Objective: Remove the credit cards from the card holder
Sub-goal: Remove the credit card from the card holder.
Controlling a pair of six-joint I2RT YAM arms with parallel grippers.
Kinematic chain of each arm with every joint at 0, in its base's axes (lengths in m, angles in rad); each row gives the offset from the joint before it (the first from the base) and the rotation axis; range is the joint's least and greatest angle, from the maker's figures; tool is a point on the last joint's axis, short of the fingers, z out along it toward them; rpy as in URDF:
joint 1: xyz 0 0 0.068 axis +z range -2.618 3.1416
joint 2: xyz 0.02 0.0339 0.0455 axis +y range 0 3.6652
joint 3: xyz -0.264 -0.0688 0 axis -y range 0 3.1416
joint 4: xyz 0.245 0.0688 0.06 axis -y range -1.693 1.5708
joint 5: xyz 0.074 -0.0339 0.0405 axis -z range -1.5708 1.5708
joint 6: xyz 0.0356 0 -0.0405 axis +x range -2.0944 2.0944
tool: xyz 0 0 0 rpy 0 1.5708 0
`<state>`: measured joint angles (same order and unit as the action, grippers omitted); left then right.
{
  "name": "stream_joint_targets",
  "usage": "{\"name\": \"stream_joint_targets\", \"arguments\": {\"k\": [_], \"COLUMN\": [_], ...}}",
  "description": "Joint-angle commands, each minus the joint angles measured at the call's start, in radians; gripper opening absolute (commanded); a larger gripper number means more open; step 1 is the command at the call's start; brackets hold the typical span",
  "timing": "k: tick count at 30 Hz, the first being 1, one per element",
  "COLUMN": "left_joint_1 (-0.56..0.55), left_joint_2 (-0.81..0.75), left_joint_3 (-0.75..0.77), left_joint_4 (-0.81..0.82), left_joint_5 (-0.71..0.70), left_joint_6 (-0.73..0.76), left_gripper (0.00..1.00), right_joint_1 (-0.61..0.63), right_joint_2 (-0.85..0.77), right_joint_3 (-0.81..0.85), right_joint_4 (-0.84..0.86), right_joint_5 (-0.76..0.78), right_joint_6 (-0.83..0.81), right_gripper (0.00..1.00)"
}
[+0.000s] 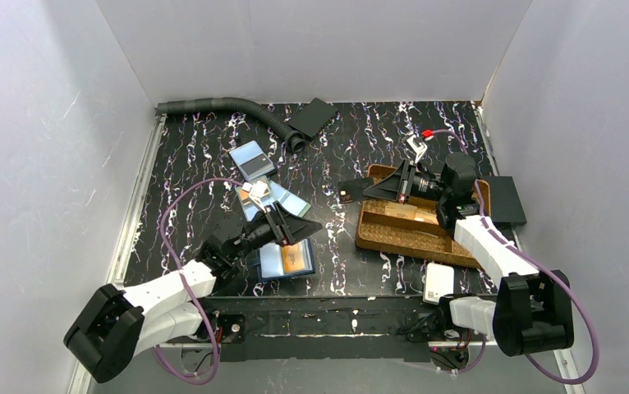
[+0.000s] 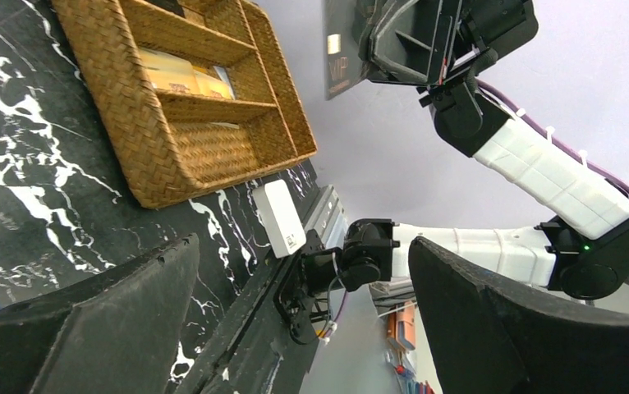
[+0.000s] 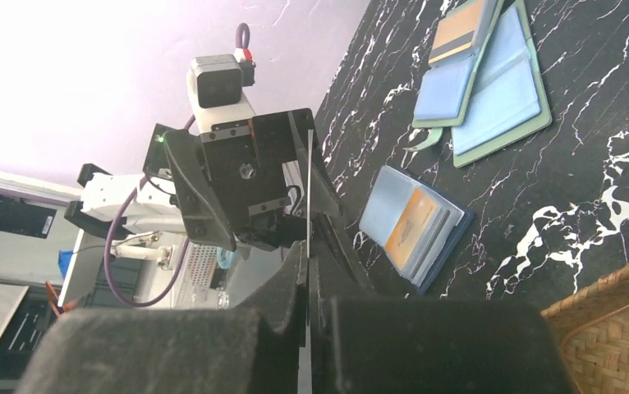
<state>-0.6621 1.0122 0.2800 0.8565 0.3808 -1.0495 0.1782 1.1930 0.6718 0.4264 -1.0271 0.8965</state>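
We find the right fingers (image 3: 426,345) pressed shut on a dark card (image 2: 342,51) — raised off the bench (image 1: 188,156), near the woven tray (image 2: 213,172). The left fingers (image 2: 89,328) stand wide apart, holding nothing. The card holder (image 1: 272,263) lies open on the bench close by them — an orange card (image 1: 295,259) in its sleeve.

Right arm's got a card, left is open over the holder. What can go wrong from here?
1. The right gripper pinches the dark card near one end, over the table just off the woven tray. It may twist, slip, or land outside the tray.
2. An orange card sits in the card holder, which nothing pins down. The open left gripper may drag the whole holder along instead.
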Motion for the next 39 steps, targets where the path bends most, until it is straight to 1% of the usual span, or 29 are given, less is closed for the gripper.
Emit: {"name": "stream_joint_targets", "arguments": {"k": [1,6,12,18,21,25,26,29,32,33,34,36,39], "left_joint_1": [-0.034,-0.057,-0.097,-0.123,-0.124,-0.125,-0.124,-0.124,-0.123,-0.123,-0.123,-0.119,-0.115], "left_joint_2": [0.042,0.116,0.196,0.294,0.345,0.402,0.416,0.461,0.508,0.527,0.545,0.577,0.593], "left_joint_3": [0.061,0.08,0.099,0.138,0.169,0.211,0.219,0.243,0.271,0.286,0.295,0.306,0.296], "left_joint_4": [0.084,0.147,0.239,0.332,0.379,0.389,0.39,0.403,0.444,0.467,0.489,0.522,0.541], "left_joint_5": [-0.013,-0.042,-0.092,-0.124,-0.128,-0.155,-0.168,-0.207,-0.208,-0.19,-0.175,-0.153,-0.137], "left_joint_6": [-0.006,-0.072,-0.099,-0.115,-0.13,-0.147,-0.153,-0.175,-0.194,-0.196,-0.197,-0.209,-0.204], "left_gripper": [0.98,0.98,0.97,0.9,0.83,0.81,0.79,0.7,0.53,0.41,0.24,0.02,0.0], "right_joint_1": [-0.009,-0.017,-0.018,-0.017,-0.017,-0.017,-0.017,-0.017,-0.017,-0.017,-0.017,-0.016,-0.015], "right_joint_2": [-0.031,-0.049,-0.06,-0.058,-0.06,-0.062,-0.062,-0.06,-0.059,-0.058,-0.058,-0.057,-0.062], "right_joint_3": [-0.03,-0.053,-0.088,-0.102,-0.111,-0.117,-0.117,-0.12,-0.121,-0.12,-0.12,-0.114,-0.109], "right_joint_4": [0.151,0.199,0.27,0.272,0.254,0.247,0.242,0.229,0.217,0.212,0.205,0.165,0.118], "right_joint_5": [0.009,0.019,0.035,0.037,0.041,0.041,0.041,0.039,0.038,0.036,0.034,0.032,0.028], "right_joint_6": [0.137,0.223,0.309,0.313,0.297,0.286,0.281,0.266,0.255,0.249,0.24,0.198,0.132], "right_gripper": [0.01,0.01,0.01,0.01,0.01,0.01,0.01,0.01,0.01,0.01,0.01,0.01,0.01]}}
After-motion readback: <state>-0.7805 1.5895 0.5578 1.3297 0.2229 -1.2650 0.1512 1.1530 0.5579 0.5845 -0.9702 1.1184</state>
